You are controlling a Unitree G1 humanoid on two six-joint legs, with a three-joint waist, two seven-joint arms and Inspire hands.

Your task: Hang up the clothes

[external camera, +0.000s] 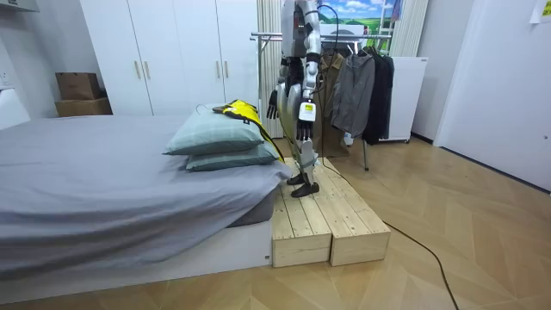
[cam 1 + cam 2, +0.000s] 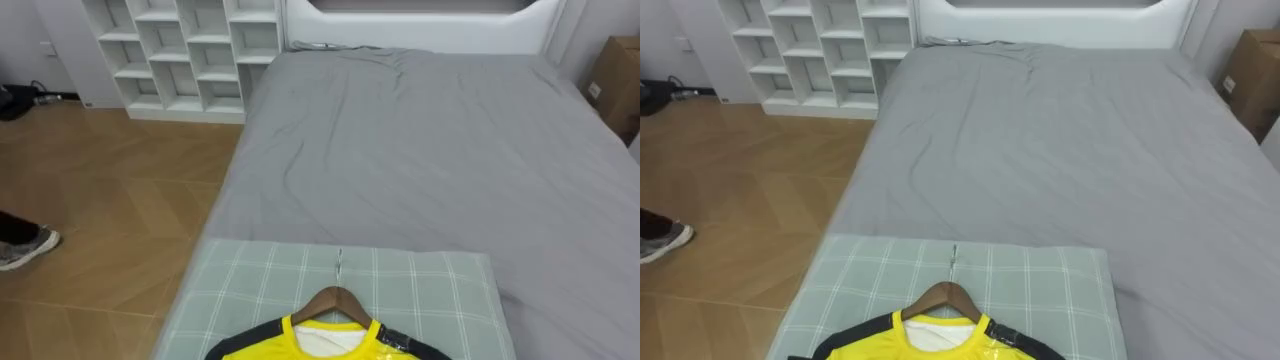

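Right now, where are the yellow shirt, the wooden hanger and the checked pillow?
yellow shirt [image 2: 265, 350], left eye view, on its yellow shoulder.
wooden hanger [image 2: 338, 296], left eye view, top of the wooden arch.
checked pillow [image 2: 440, 300], left eye view, bare cloth right of the hanger.

Nothing legible anywhere -- the cardboard box [image 2: 620, 70] carries a small white label, unreadable.

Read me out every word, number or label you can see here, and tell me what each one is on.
No text here is legible.
Cardboard box beside the bed: a small white label, too small to read.
Yellow shirt on the hanger: no print on the part that shows.
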